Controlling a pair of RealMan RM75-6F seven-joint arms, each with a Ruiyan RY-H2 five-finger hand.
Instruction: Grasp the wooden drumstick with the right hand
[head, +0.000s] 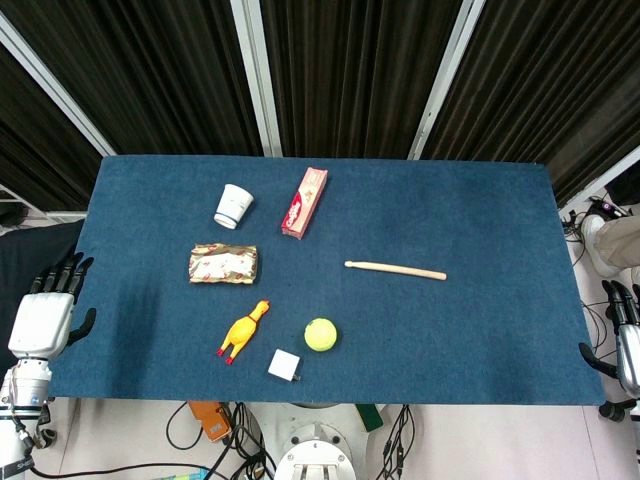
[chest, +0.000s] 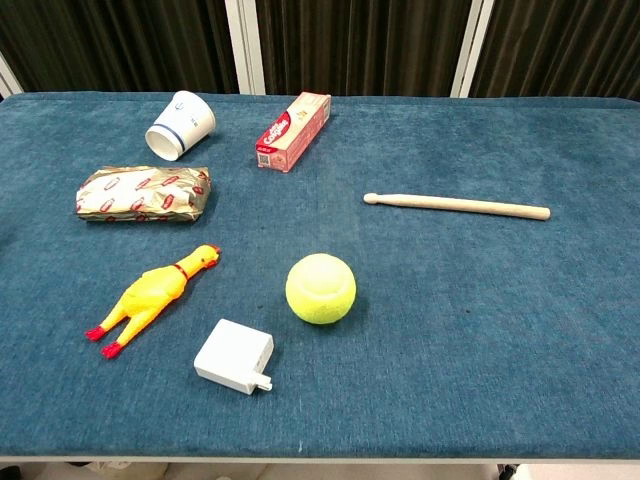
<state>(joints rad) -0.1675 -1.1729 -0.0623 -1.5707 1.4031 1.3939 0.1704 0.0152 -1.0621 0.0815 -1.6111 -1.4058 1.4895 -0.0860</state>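
The wooden drumstick lies flat on the blue table, right of centre, its tip pointing left; the chest view shows the drumstick at the right too. My right hand hangs off the table's right edge, well away from the stick, fingers apart and holding nothing. My left hand sits at the table's left edge, fingers spread and empty. Neither hand appears in the chest view.
On the left half lie a paper cup on its side, a red box, a foil packet, a rubber chicken, a tennis ball and a white charger. Blue table edge at right.
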